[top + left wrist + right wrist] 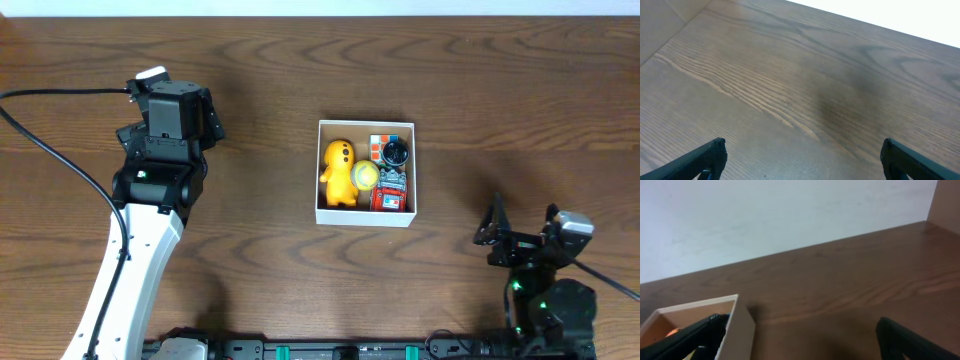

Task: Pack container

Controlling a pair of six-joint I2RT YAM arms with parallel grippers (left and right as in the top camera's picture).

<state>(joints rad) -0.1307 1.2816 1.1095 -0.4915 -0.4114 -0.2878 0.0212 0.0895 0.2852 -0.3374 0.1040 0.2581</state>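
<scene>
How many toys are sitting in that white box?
5, all in the container: yellow figure at left, yellow-green ball in the middle, puzzle cube and black round thing at back right, red toy at front right. Others may hide beneath.

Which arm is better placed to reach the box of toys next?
Right. The right gripper sits open nearer the box, whose corner shows in its wrist view. The left gripper is open too, but farther off, and its wrist view shows only table.

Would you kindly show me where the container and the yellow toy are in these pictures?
container (365, 218): overhead view, on its white near wall.
yellow toy (338, 170): overhead view, on its body, inside the container.
</scene>
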